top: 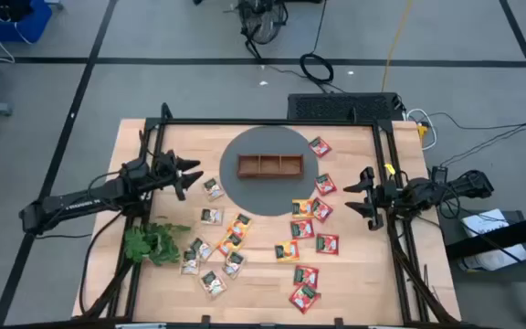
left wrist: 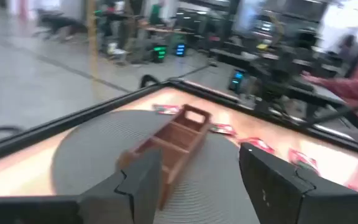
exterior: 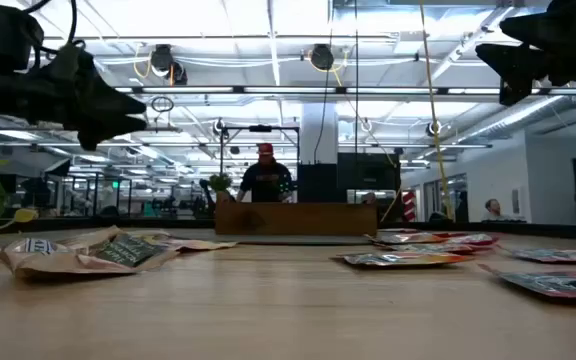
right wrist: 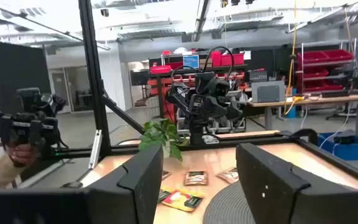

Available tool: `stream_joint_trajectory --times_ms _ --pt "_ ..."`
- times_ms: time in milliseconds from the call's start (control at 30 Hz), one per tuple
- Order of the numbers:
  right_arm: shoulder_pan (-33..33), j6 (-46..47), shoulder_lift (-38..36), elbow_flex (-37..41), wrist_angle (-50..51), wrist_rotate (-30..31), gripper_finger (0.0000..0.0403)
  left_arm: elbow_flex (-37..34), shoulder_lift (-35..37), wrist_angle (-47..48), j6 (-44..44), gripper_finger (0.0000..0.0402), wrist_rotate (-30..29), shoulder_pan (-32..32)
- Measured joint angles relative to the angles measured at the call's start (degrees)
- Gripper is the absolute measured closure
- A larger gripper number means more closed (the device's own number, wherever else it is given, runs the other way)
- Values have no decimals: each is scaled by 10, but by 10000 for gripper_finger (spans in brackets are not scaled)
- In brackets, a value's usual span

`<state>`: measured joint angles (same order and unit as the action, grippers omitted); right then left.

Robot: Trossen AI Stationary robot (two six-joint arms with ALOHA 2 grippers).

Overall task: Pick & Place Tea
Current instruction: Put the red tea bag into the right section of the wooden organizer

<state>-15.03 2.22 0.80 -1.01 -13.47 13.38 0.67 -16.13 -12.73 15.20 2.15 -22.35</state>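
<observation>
Lying between both pincers [top: 188,174], tea [top: 301,228]

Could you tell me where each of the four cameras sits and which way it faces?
High: overhead, straight down; both arms, tray, sachets.
Low: table height, level across; grippers hang on either side of the tray.
Left wrist: past the open left gripper at the tray.
Right wrist: past the open right gripper toward the left arm.
All share the table.

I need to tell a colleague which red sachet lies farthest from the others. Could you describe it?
Find the round grey mat mid-table, holding the wooden tray. Off the tray's right end, near the table's far edge, lies one red tea sachet. Every other red sachet lies nearer the front.
</observation>
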Motion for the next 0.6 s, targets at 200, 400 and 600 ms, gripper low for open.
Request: stream_joint_trajectory --times_ms 200,400,600 --pt "0 -22 0 0 -10 1 216 0 -25 -12 27 188 -33 0" --pt "0 0 0 0 -1 1 216 0 -26 -59 -54 188 83 0" --pt "0 16 0 0 33 1 216 0 -22 -92 -72 188 83 0"
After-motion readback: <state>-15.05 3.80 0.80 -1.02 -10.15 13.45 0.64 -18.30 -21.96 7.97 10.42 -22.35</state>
